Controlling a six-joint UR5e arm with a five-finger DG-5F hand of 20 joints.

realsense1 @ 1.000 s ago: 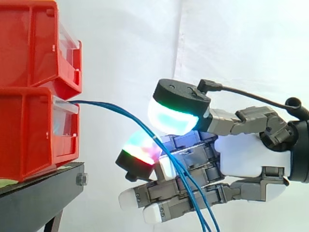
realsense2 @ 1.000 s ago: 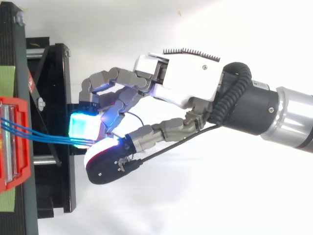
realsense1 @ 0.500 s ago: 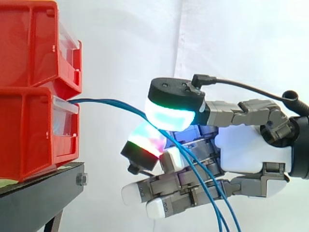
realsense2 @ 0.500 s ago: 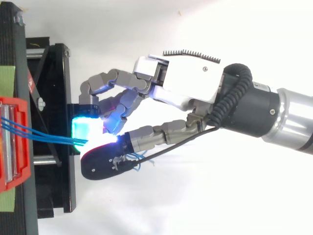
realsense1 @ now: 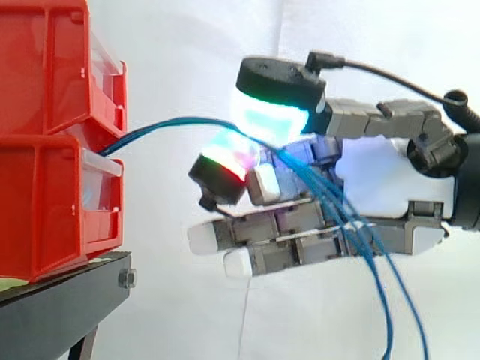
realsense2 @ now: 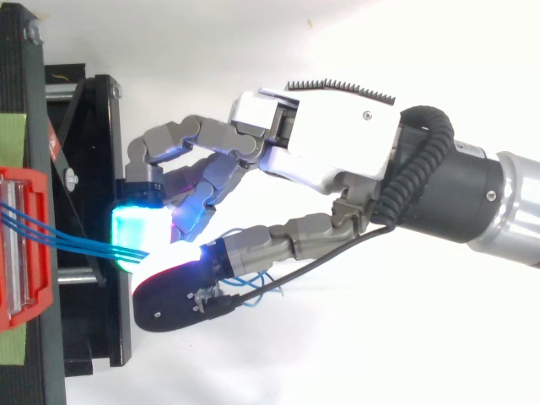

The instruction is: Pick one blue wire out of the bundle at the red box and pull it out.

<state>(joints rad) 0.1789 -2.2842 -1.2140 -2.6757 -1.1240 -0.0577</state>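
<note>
Side view: the hand [realsense1: 390, 180] lies level, pointing toward the stacked red bins [realsense1: 45, 210], which stand just ahead of its fingertips on a black stand [realsense1: 60, 307]. Its thumb pad [realsense1: 274, 116] and one curled fingertip [realsense1: 225, 159] pinch the blue wires [realsense2: 84, 242] between them; the other fingers lie straight below. Ahead of the pinch the wires arc down to the lower bin's opening. Behind it they cross the palm and hang below the hand. Top view: several strands enter the pinch together.
</note>
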